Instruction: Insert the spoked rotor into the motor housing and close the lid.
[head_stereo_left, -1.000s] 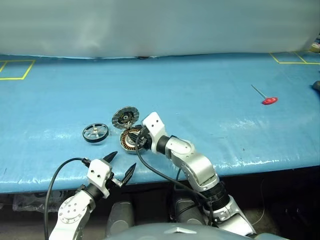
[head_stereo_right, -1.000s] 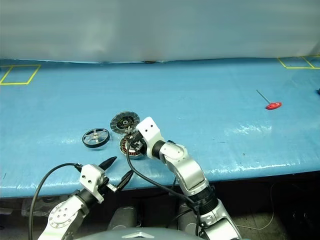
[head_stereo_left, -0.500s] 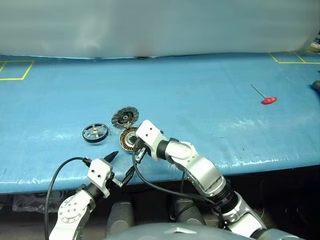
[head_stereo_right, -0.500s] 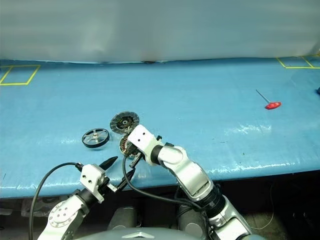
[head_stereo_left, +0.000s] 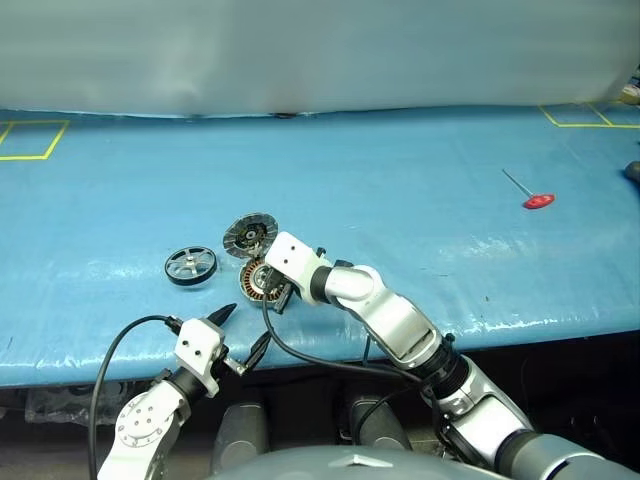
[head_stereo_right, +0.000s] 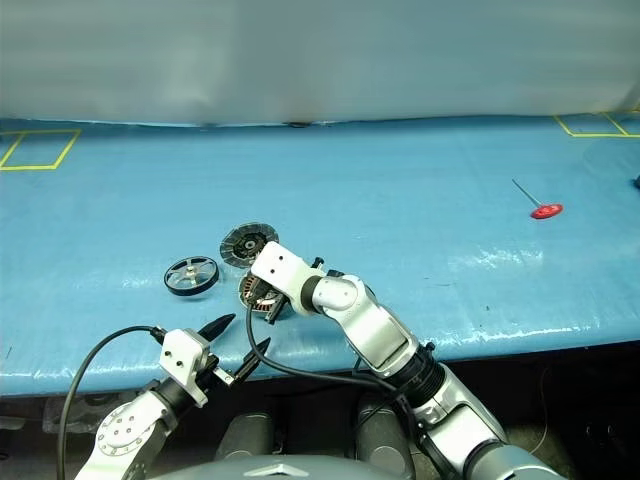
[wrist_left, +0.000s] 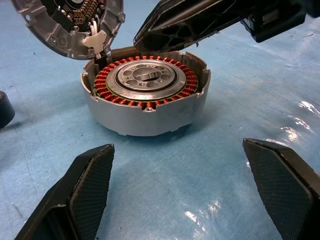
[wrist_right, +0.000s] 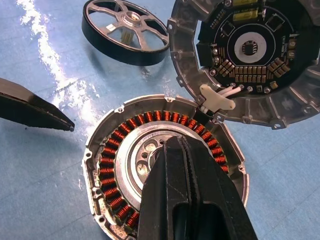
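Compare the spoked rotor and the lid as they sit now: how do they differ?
The spoked rotor has a dark outer ring with open silver spokes; the lid is a silver-grey rim around a dark circuit board. The rotor lies loose, flat on the blue table, apart from the motor housing; the lid is joined to the housing's edge and tilted open. Both are round, about as wide as the housing.

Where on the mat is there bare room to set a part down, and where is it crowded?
Free: the wide blue mat between the motor housing and the red-handled tool, and the far strip behind the open lid. Crowded: near the front edge, where spoked rotor, housing, lid and the shut right hand cluster, with the open left hand just in front.
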